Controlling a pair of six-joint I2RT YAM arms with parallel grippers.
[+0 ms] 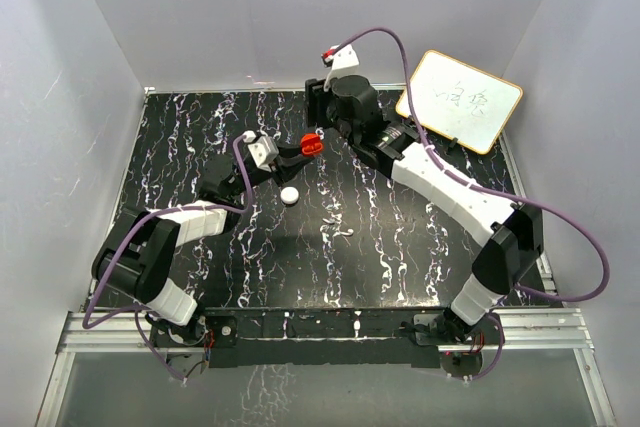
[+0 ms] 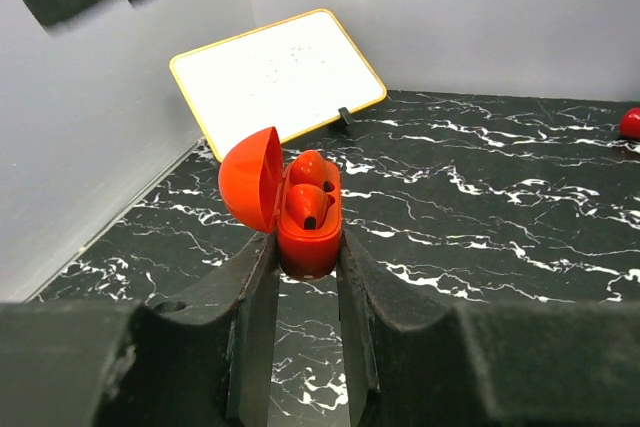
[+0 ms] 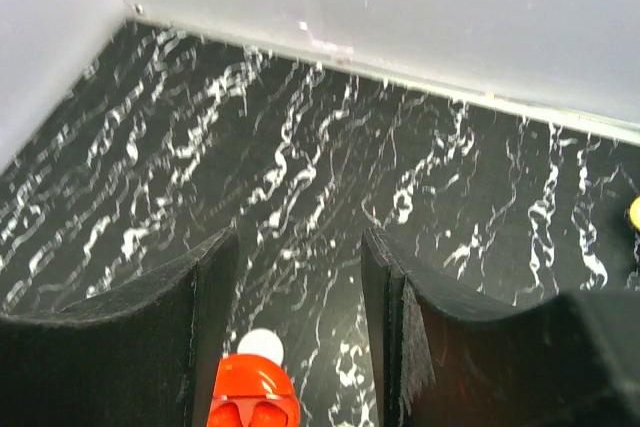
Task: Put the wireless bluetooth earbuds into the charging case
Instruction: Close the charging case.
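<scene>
Bare counter [image 1: 380, 247] runs from 3 to 6 o'clock of centre. The middle is crowded: left end effector [image 2: 305, 252] clamped on the charging case [image 1: 311, 144], right end effector [image 3: 298, 242] spread close at 12 o'clock. White disc [image 1: 289, 194] at 7 o'clock; whiteboard [image 1: 460, 100] at 2 o'clock

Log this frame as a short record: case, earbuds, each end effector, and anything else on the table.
charging case: lid open, tilted to one side
earbuds: both sitting inside the charging case
left end effector: shut on the charging case
right end effector: open, empty, above the charging case
white disc: lying on the table, apart from the charging case
whiteboard: propped at the far right corner
</scene>
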